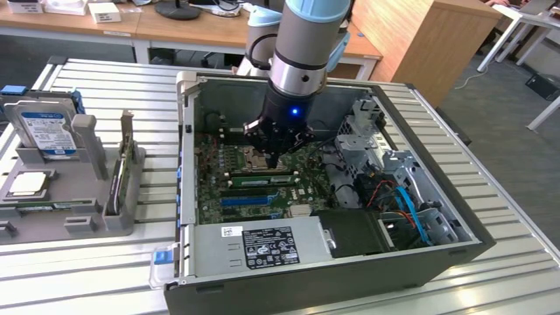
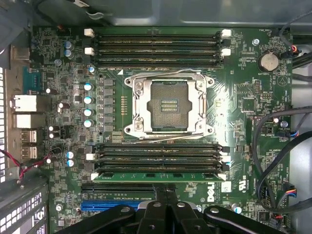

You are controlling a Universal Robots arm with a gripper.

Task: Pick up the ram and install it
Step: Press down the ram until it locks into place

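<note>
1. The arm's black gripper (image 1: 275, 156) hung inside the open black computer case (image 1: 455, 252), just above the green motherboard (image 1: 214, 187).
2. Its fingers (image 2: 168, 209) were pressed together, holding nothing.
3. The ram, a long thin green circuit-board stick (image 2: 156, 175), sat in the memory slot nearest the blue connector slot (image 2: 105, 205).
4. In the exterior view the ram (image 1: 261, 178) lay directly under the gripper.
5. The square silver processor socket (image 2: 168, 104) sat between the two banks of memory slots.
</note>
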